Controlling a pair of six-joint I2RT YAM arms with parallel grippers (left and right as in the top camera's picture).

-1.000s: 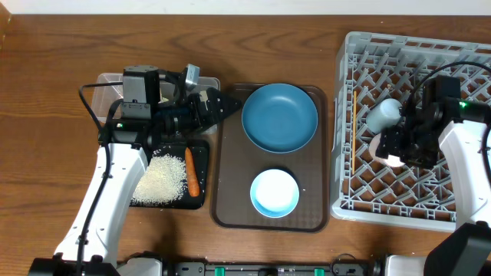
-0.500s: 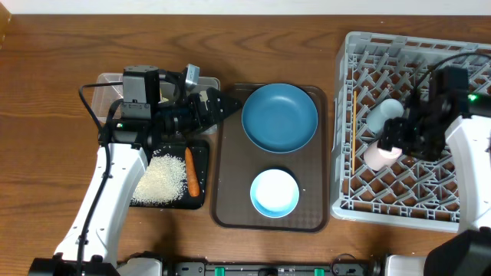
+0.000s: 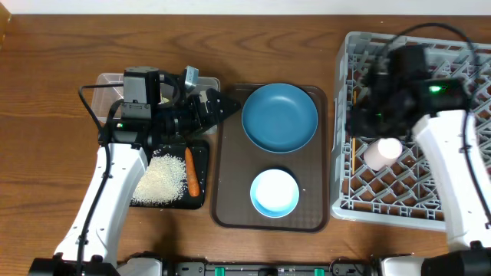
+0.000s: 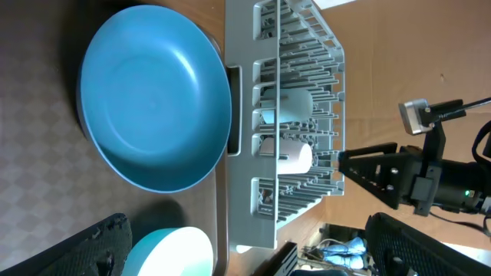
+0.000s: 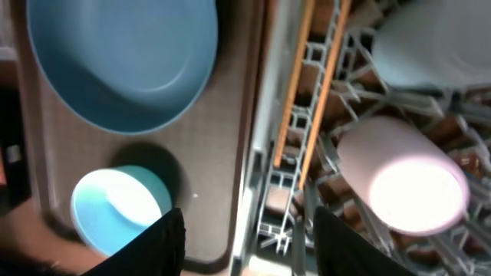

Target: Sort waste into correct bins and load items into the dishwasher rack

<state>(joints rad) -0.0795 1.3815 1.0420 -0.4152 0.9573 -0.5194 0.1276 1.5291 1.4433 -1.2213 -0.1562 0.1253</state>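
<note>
My right jaws stand apart, empty, over the left part of the grey rack point(image 3: 460, 208); inside the rack are the pink cup point(image 5: 403, 178), the light blue cup point(image 5: 441, 46) and the chopsticks point(image 5: 308, 84); left of the rack sit the blue plate point(image 3: 279, 116) and bowl point(image 3: 274, 192); farther left my left jaws gape wide, holding nothing.

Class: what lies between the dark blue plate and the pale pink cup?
The wooden chopsticks, lying in the grey rack, separate plate from pink cup; clearest in the right wrist view.
</note>
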